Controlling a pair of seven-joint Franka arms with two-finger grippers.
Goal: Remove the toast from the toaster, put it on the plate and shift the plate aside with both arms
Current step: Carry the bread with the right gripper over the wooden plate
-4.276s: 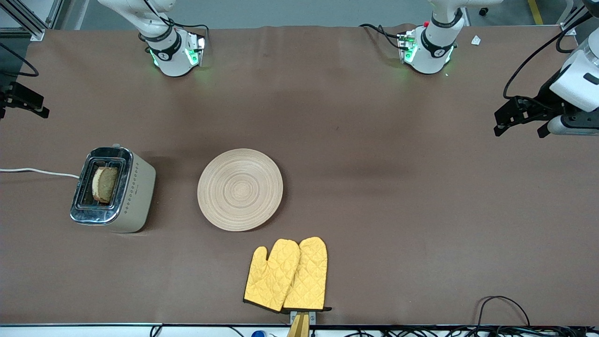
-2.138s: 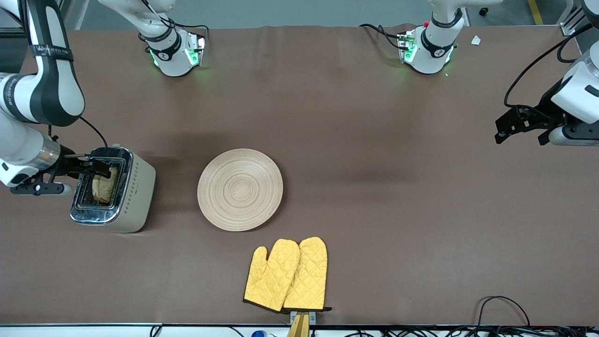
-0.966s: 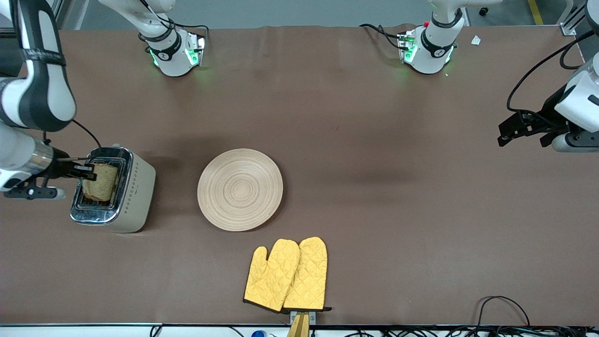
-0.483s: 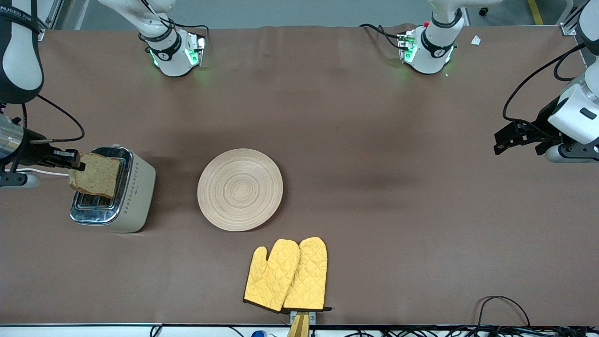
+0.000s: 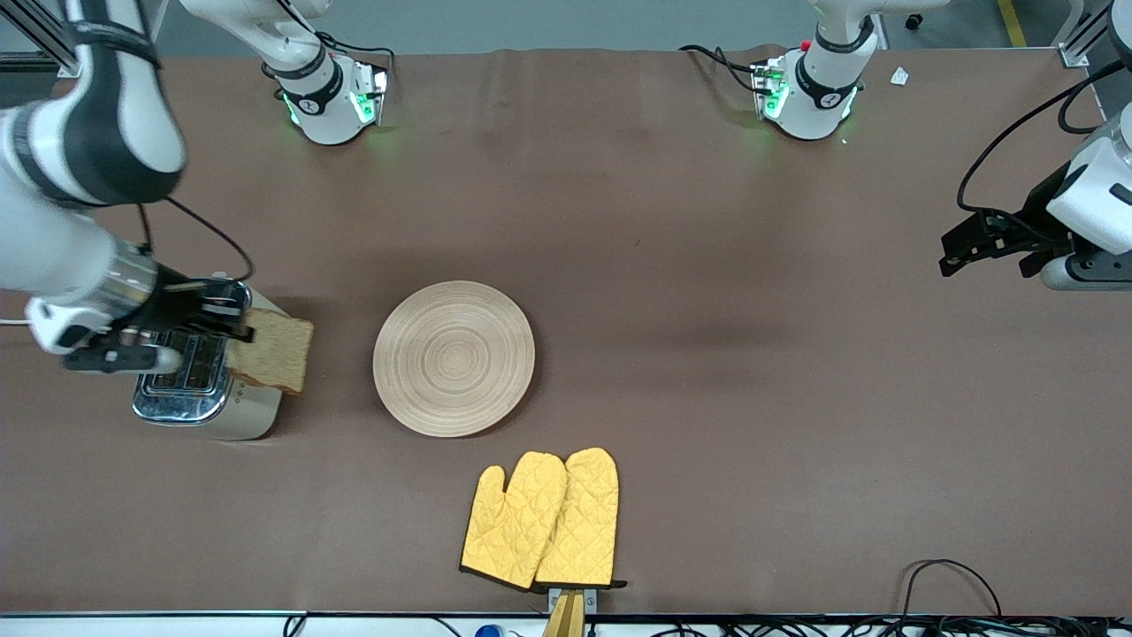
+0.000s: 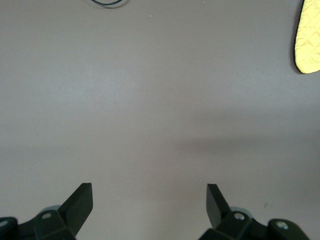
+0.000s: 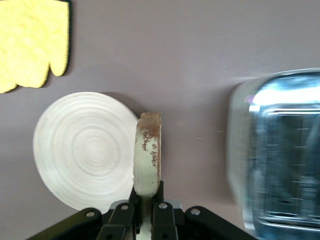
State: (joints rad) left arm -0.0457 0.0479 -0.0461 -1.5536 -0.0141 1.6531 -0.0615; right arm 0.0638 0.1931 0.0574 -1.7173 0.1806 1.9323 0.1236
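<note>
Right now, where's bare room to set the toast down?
The plate is bare, and so is the table from there toward the left gripper, open and waiting. Crowded: toaster under the right gripper holding the toast; mitts.

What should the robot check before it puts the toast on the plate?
1. Toast out of the toaster: ok, it is up in the air over the toaster's plate-side edge.
2. Right gripper shut on the toast: ok, pinched at one edge.
3. Plate bare and ready: ok, nothing lies on it.
4. Toast over the plate: not ok, not there yet.
5. Oven mitts out of the way: ok, nearer the front camera than the plate, apart from it.
6. Left gripper ready: ok, open, waiting at its own end of the table.
</note>
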